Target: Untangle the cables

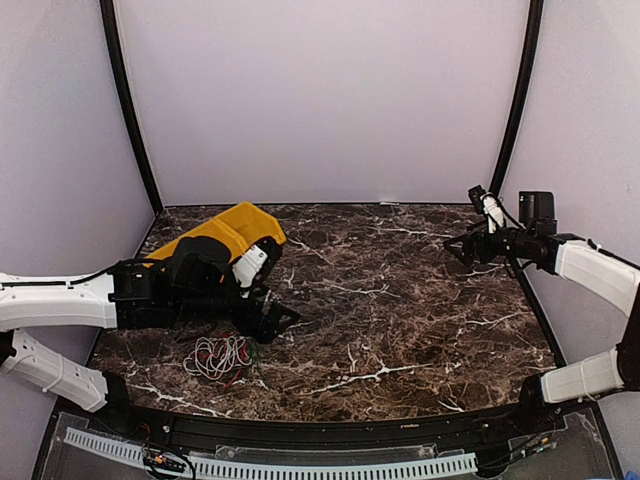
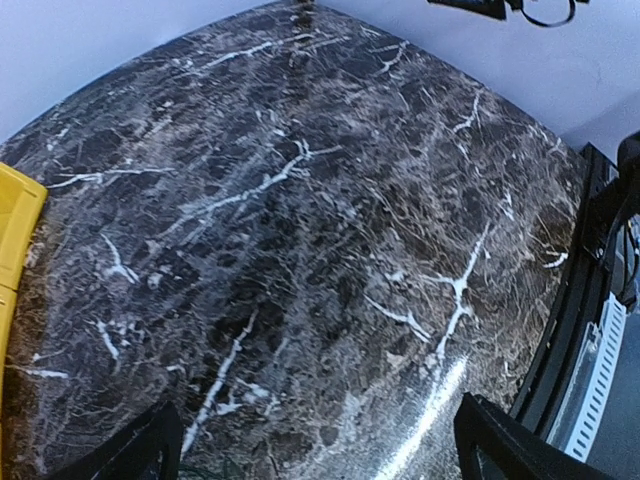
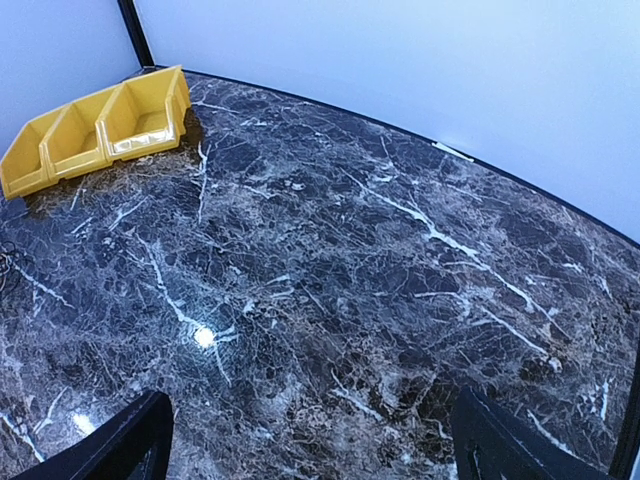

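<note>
Where the tabletop (image 1: 400,330) runs toward its near-left corner, the cables (image 1: 220,357) lie in one small loose heap close to the near edge. White and red strands loop through each other; a black strand cannot be made out against the dark marble. The heap lies free of both pincers.

Just beyond it, the left arm (image 1: 60,300) reaches in low from the left edge, its white forearm roughly level and its dark wrist tipped down toward the stone. The left pincer (image 1: 278,322) sits just past the cables and to their right, apart from them, pointing toward the middle of the tabletop. Its wrist view shows its fingers (image 2: 130,455) spread wide at the bottom corners, with marble and a bit of dark green cable in view between them.

Farther back, behind the left wrist, a yellow bin (image 1: 228,232) stands near the far-left corner, partly covered by the arm in the overhead view. The right wrist view shows it as three open compartments in a row.

Over by the right edge, the right arm (image 1: 595,270) folds up from the near-right corner, and its forearm angles back inward. The right pincer (image 1: 458,248) hangs above the tabletop near the far-right corner, aimed toward the middle, well apart from the cables. It is spread wide and holds nothing.
</note>
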Available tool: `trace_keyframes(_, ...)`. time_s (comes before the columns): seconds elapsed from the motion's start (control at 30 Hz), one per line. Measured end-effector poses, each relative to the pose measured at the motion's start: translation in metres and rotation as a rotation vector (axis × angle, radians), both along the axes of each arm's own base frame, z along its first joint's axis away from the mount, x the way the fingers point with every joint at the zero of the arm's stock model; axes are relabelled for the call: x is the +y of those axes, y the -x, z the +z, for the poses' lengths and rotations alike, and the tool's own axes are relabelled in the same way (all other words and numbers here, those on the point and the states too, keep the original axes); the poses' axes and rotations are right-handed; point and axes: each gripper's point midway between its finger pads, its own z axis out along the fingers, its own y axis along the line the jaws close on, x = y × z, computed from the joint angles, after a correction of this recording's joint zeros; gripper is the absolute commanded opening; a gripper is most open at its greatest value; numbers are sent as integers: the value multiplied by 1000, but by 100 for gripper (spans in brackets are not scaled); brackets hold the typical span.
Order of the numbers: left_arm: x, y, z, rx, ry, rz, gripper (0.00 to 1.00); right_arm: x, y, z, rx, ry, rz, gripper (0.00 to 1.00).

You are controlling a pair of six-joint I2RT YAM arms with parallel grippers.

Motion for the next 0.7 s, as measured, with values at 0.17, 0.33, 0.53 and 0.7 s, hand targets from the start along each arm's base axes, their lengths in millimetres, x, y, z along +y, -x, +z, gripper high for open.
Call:
trace_keyframes(0.17,-9,31,-33,51,-62,-34,99,5,3,3,-25,-11,40,99)
trace_keyframes(0.33,20,28,-62,125,-170,153,99,8,7,8,-51,-14,69,99)
trace_keyframes(0.53,55,41,-101,228,-238,254,99,12,11,10,-72,-10,107,99)
trace_keyframes(0.7,98,36,-103,288,-216,451,91,18,16,9,-83,-13,159,99)
